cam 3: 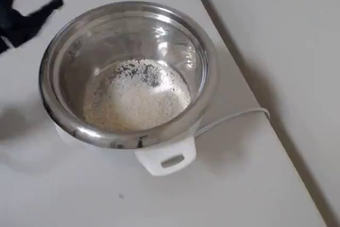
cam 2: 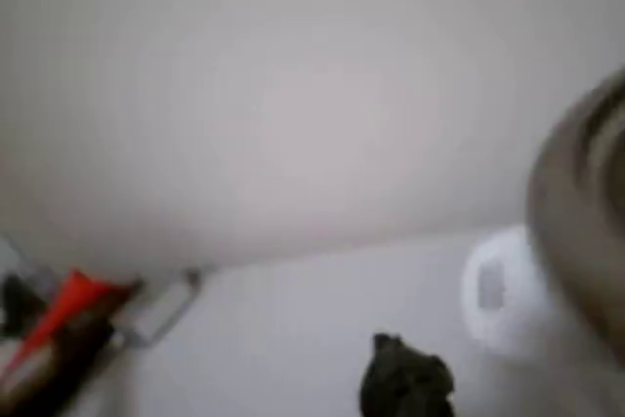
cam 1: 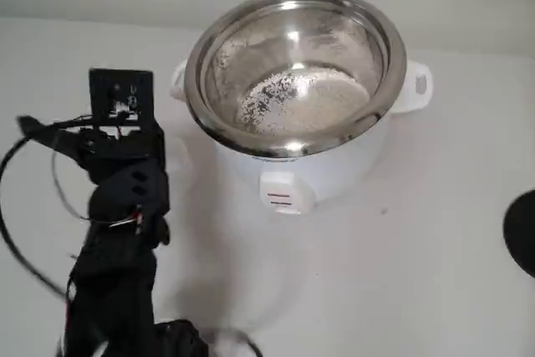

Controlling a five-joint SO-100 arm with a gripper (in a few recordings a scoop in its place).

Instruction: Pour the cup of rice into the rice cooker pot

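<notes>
The rice cooker pot is a shiny steel bowl in a white cooker body at the back centre of the fixed view. Rice lies as a pale grainy patch on its bottom, and is also seen from overhead. My black arm stands left of the cooker, apart from it. One dark fingertip shows in the blurred wrist view, with the cooker's handle to its right. A faint rounded blur at the bottom edge may be the cup; I cannot tell. I cannot tell the jaws' state.
A white cord runs from the cooker toward the table's right edge in the overhead view. A dark round object sits at the fixed view's right edge. A red-tipped item lies low at the left of the wrist view.
</notes>
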